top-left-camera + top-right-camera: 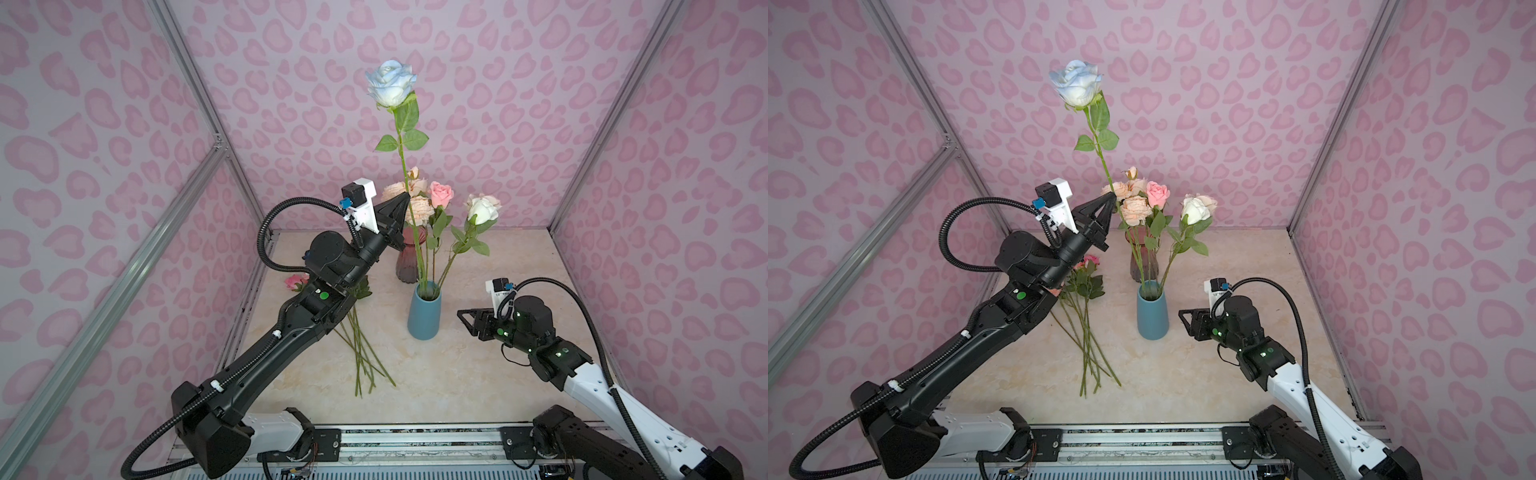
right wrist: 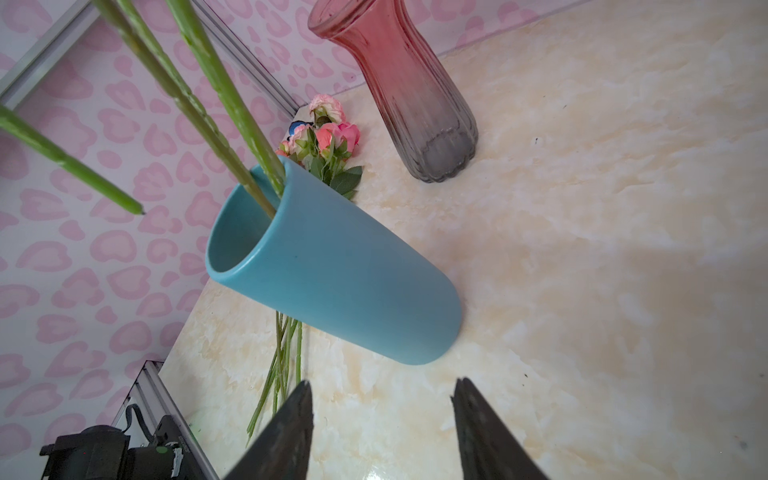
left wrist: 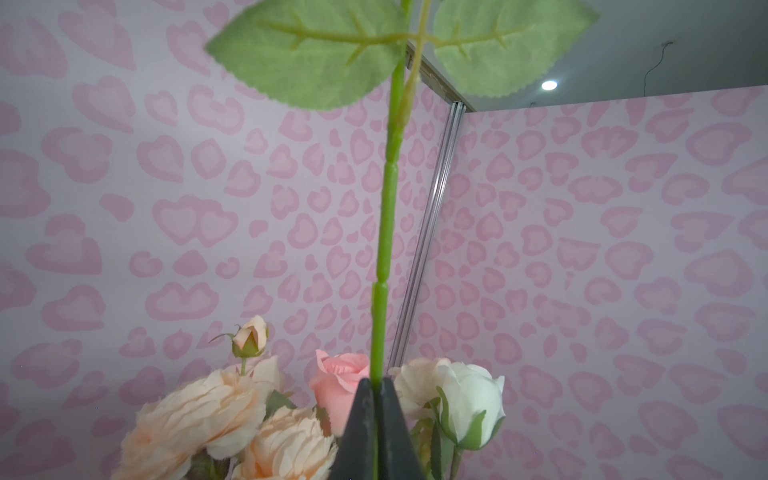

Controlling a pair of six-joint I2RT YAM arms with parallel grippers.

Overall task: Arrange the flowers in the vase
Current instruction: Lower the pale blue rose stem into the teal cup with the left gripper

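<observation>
Closest to the camera is the metal rail (image 1: 415, 440) where both my arms start. Past it lies the table (image 1: 478, 382), creamy like marble, with pink walls (image 1: 519, 62) full of heart spots on three sides and silver posts (image 1: 217, 141) at the corners. My left gripper (image 1: 405, 196) is clenched tight on the green stem (image 3: 384, 249) of the pale blue-white rose (image 1: 390, 83), high up, and the bloom stands tall above everything. In the right wrist view the stem's bottom end hangs in the air near the mouth of the blue vase (image 1: 424, 316), not inside it. A pink rose (image 1: 440, 193), a white rose (image 1: 482, 210) and peach blooms stand in that vase. Behind it is an empty pink glass vase (image 1: 407, 266). More flowers (image 1: 361, 353) lie flat on the table under my left arm. My right gripper (image 1: 467, 323) hangs low, just beside the blue vase, not touching, fingers spread apart and holding nothing. Bare table spreads wide in front and to the right, up to the wall edges.
</observation>
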